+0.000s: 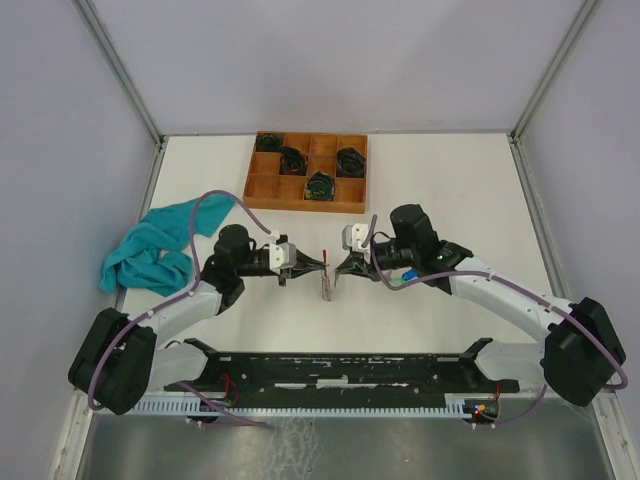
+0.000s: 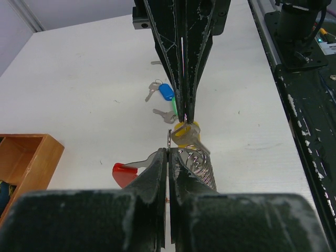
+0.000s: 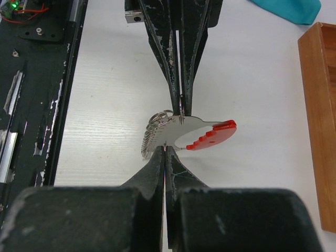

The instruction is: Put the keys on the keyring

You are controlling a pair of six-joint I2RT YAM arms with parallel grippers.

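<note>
Silver wire coils, stacked tight, make up the keyring. It hangs between both arms above the desk, mid-desk in the top view.

My left end effector is closed, with a thin ring edge pinched at the tips. My right end effector is also closed. Its tips are just short of the cluster, on the opposite side, just above the yellow-tagged key. I cannot tell which piece of metal sits between them. A flat metal piece with a red plastic grip sticks out sideways from the cluster.

Loose keys: the blue-tagged key and the green-tagged key lie on the desk below, close together.

Handling, my judgement:
- The keys are light, rigid and thin, and slick on the blade. Lying flat, they are hard to get under.
- The plastic tag is thicker and less slippery, so it is the best hold and likely leaves the head end free for threading.
- The ring wire is springy. It will resist spreading and may snap out of a pinch and swing.
- Grip the ring near its gap, firmly, and move slowly.
</note>
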